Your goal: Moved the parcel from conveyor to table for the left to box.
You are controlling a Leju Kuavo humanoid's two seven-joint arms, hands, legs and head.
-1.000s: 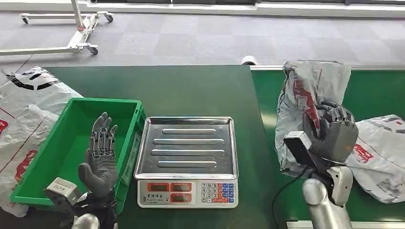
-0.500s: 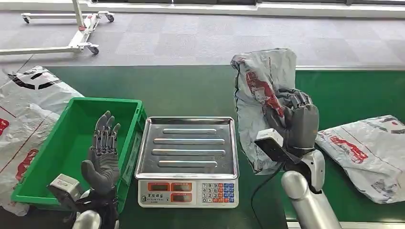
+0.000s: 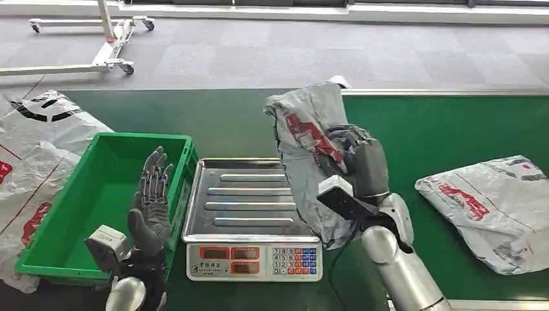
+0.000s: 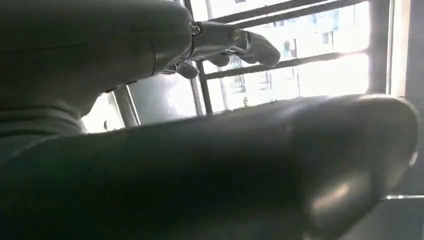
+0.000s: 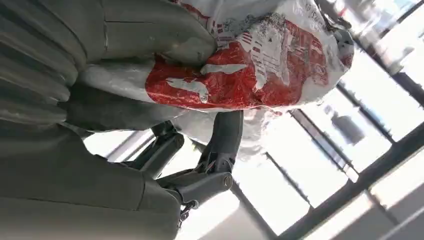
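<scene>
Crinkled plastic, ribbed steel, matt green all round.

The parcel (image 3: 304, 149) is a grey plastic mailer bag, creased and faintly shiny, red print on it, and the second bag (image 3: 495, 207) looks the same film. The scale (image 3: 254, 220) carries a brushed, ribbed metal tray with a soft gleam. The green crate (image 3: 97, 194) is smooth moulded plastic. The right hand (image 3: 359, 162) looks matt grey, perhaps rubbery; the conveyor (image 3: 453, 136) is matt green.

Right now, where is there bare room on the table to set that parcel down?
The scale tray is bare, bordered by the green bin and the parcel held in the right robot hand. Bare green table lies beyond the scale, and bare belt between the held parcel and the second parcel. The bin's near side is crowded by the left robot hand.
</scene>
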